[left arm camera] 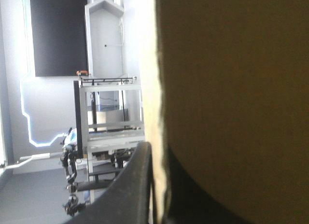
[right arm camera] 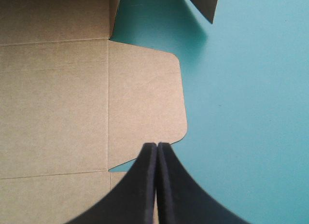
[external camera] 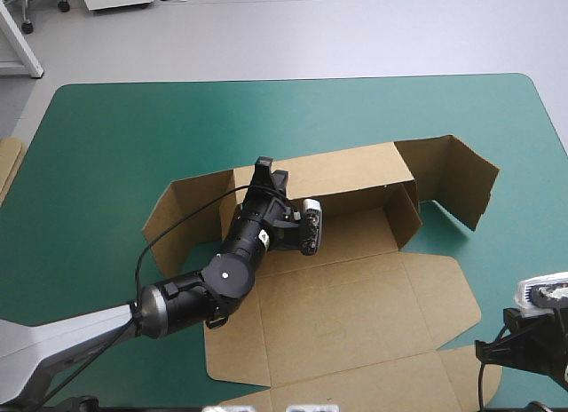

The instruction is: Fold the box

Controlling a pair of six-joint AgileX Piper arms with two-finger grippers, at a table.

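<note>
The brown box lies in the middle of the teal-green cover, its lid panel flat toward the near edge and its long back wall raised. My left gripper reaches over the box floor and is shut on the top edge of that back wall. In the left wrist view the box fills the space beside one black finger, and its pale cut edge runs into the left gripper. My right gripper is shut and empty, hovering at the corner of a rounded side flap of the box. In the high view the right gripper is near the table's front right corner.
The box's right end flaps stand up and lean outward on the right. A left end flap stands up and leans outward too. An edge of more board shows at the table's left edge. Bare teal-green cover stretches behind the box.
</note>
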